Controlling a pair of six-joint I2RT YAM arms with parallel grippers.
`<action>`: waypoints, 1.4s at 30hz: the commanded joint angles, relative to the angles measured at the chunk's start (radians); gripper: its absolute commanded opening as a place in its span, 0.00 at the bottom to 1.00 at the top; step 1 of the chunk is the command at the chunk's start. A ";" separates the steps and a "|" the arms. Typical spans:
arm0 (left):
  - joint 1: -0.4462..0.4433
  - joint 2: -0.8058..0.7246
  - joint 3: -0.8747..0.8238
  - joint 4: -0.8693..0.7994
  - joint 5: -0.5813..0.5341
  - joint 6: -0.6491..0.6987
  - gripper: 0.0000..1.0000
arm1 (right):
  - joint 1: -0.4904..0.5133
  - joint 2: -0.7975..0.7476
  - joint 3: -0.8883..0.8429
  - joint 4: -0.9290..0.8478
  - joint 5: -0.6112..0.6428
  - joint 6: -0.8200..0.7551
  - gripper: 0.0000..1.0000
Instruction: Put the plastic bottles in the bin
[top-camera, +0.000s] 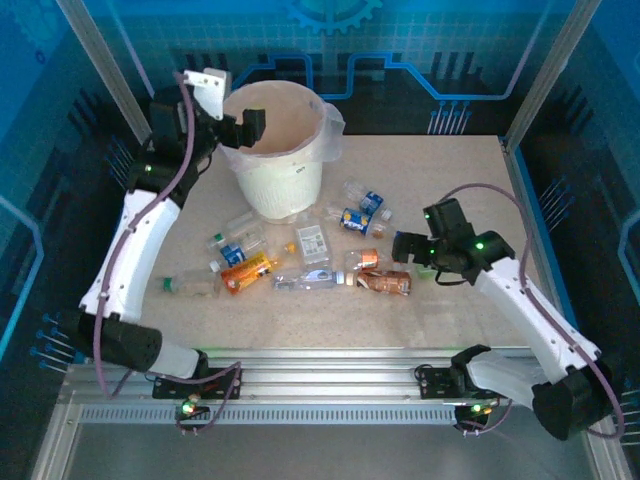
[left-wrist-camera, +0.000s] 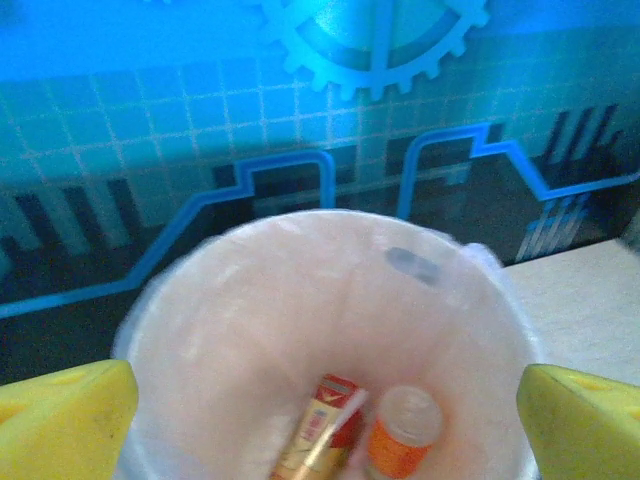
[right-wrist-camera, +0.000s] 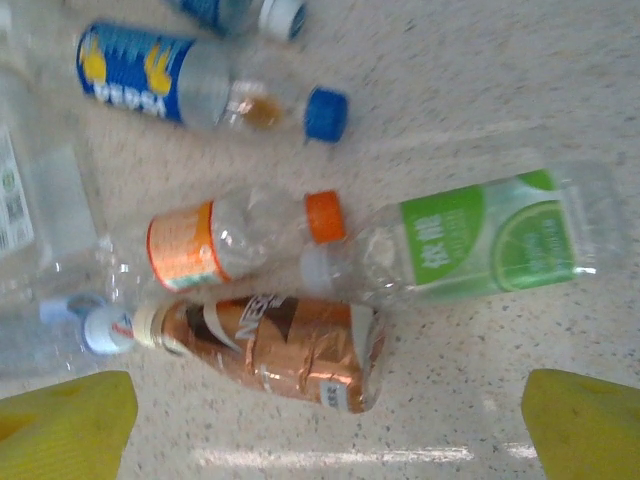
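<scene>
The left gripper (top-camera: 250, 126) hung over the near-left rim of the bin (top-camera: 290, 185), which stood at the far left of the table (top-camera: 450, 170). In the left wrist view its 2 yellow fingers (left-wrist-camera: 60, 420) were spread wide with nothing gripped between them. The bin's lined mouth lay straight below. At its bottom, between the fingers and well beneath them, lay 2 bottles side by side: an orange-labelled bottle (left-wrist-camera: 398, 440) with a pale cap, and a red and gold bottle (left-wrist-camera: 322, 425), blurred.

The right gripper (top-camera: 405, 247) hovered low over the table to the right of the scattered bottles, its fingers (right-wrist-camera: 585, 425) also fully apart and holding nothing. Just ahead of them lay a crushed copper bottle (right-wrist-camera: 270, 355) on its side, nearer the finger on the picture's left and touching neither. Beyond it lay an orange-capped bottle (right-wrist-camera: 225, 240) and a green-labelled bottle (right-wrist-camera: 480, 240), neck to neck. Farther off was a blue bottle (right-wrist-camera: 190, 85) with a blue cap.

From above, about 9 bottles lay in a loose band in front of the bin, among them an orange one (top-camera: 245, 272) toward the left.
</scene>
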 joint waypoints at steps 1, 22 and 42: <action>-0.005 -0.077 -0.142 0.190 0.123 -0.219 0.99 | 0.058 0.073 0.015 -0.013 -0.061 -0.137 1.00; -0.005 -0.237 -0.362 0.250 0.147 -0.301 0.99 | 0.183 0.497 0.163 -0.001 -0.081 -0.371 1.00; -0.005 -0.233 -0.355 0.244 0.123 -0.290 0.99 | 0.240 0.526 0.072 -0.038 -0.117 -0.294 0.91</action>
